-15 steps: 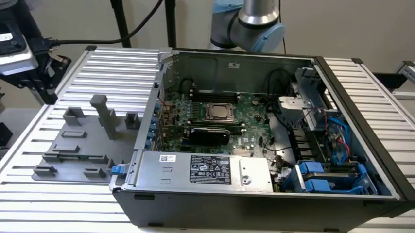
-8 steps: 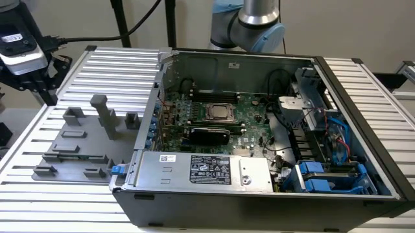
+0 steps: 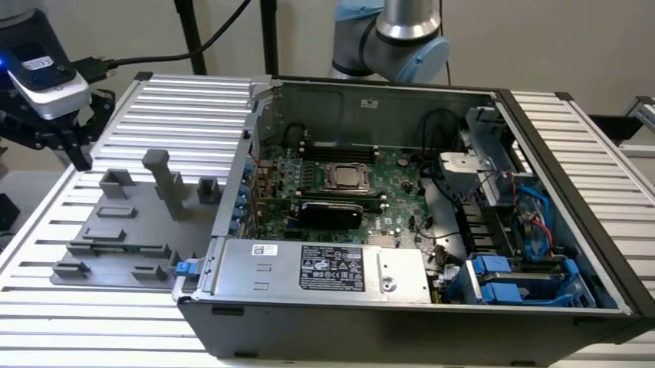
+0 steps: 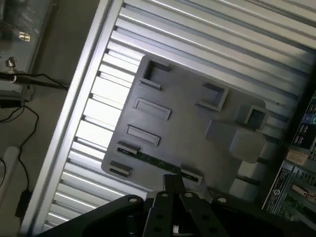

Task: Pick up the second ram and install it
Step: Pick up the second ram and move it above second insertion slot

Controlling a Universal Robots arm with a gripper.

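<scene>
- Workbench of ribbed silver aluminium [image 3: 123, 314], seen from above, carrying one flat grey plastic fixture plate [image 3: 123, 264] and one open dark metal computer case [image 3: 409, 337].
- One second ram [image 3: 128, 248], a long, thin, dark-green circuit-board stick, lies flat on the fixture plate, held at each end by a small grey block. In the wrist view the second ram [image 4: 153, 159] sits along the plate's edge.
- One black gripper [image 3: 74, 153] on the robot arm hangs in the air at the exterior view's far left, above the bench and well apart from the second ram.
- In the wrist view the gripper [image 4: 174, 183] appears narrow, its fingertips drawn together with nothing between them.
- One tall grey post [image 3: 156, 172] stands upright on the fixture plate, with several lower grey blocks around it.
- Inside the case lies one large green motherboard [image 3: 394, 201] with one square silver processor [image 3: 346, 178] near its middle.
- One silver power supply box [image 3: 317, 268] with a black label fills the case's near edge.
- Two blue plastic drive carriers [image 3: 507, 280] sit at the exterior view's lower right.
</scene>
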